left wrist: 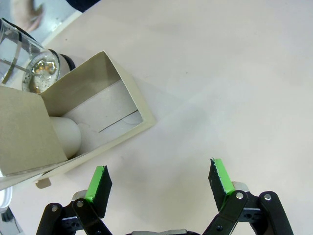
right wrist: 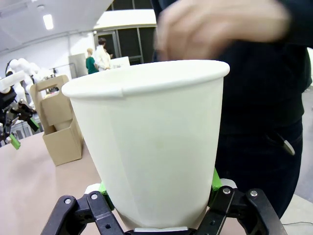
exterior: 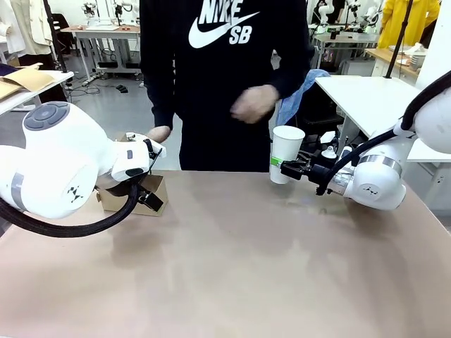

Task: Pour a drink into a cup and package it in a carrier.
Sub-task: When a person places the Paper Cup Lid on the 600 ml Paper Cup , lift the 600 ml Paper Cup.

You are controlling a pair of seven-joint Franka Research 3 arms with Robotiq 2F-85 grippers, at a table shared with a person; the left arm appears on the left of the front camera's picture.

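The brown cardboard carrier (exterior: 156,189) stands at the table's far left, partly hidden by my left arm. My left gripper (left wrist: 159,178) hovers open just above and beside the carrier (left wrist: 105,105), where a white rounded object (left wrist: 66,136) sits in one pocket. A clear glass jug with a metal base (left wrist: 29,63) stands behind the carrier; I cannot make out any liquid in it. My right gripper (exterior: 287,169) is shut on the lower part of a white paper cup (exterior: 287,151) at the far edge. The cup (right wrist: 156,142) sits upright between the green pads (right wrist: 215,178).
A person in a black top stands at the far side, one hand (exterior: 254,103) blurred above the cup and the other (exterior: 159,133) by the carrier's handle. A white side table (exterior: 366,98) stands at the back right. Bare tabletop (exterior: 239,260) spreads across the middle and front.
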